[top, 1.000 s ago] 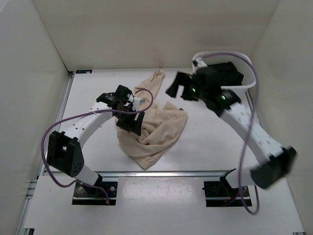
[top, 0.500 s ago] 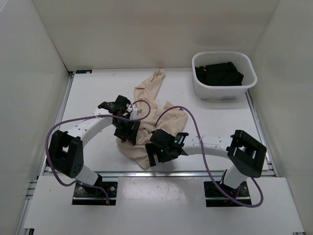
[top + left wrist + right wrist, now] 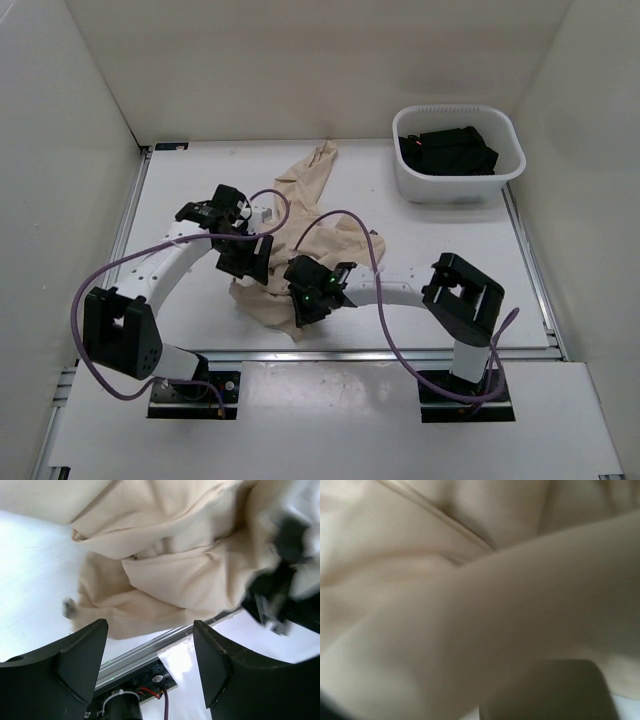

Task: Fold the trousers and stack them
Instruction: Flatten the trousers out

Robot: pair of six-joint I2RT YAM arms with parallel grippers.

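Note:
The light beige trousers [image 3: 335, 235] lie crumpled mid-table, one leg trailing toward the back [image 3: 310, 170]. My left gripper [image 3: 243, 262] hangs open over their left edge. In the left wrist view its gripper [image 3: 150, 665] has nothing between the fingers, and the trousers [image 3: 175, 565] lie beyond, with a small dark tag [image 3: 68, 607] at one edge. My right gripper [image 3: 305, 297] is down in the near part of the pile. Cloth [image 3: 470, 590] fills the right wrist view. One dark finger [image 3: 545, 690] shows at the bottom edge, right of centre, with a fold over it, shut on the trousers.
A white bin [image 3: 455, 190] holding dark folded clothes [image 3: 450, 150] stands at the back right. An aluminium rail [image 3: 350, 352] runs along the table's near edge just below the pile. White walls close in the left, back and right sides.
My right arm swung from the bin at the back right down to the near edge of the trousers and closed there. The left gripper shifted a little left and back.

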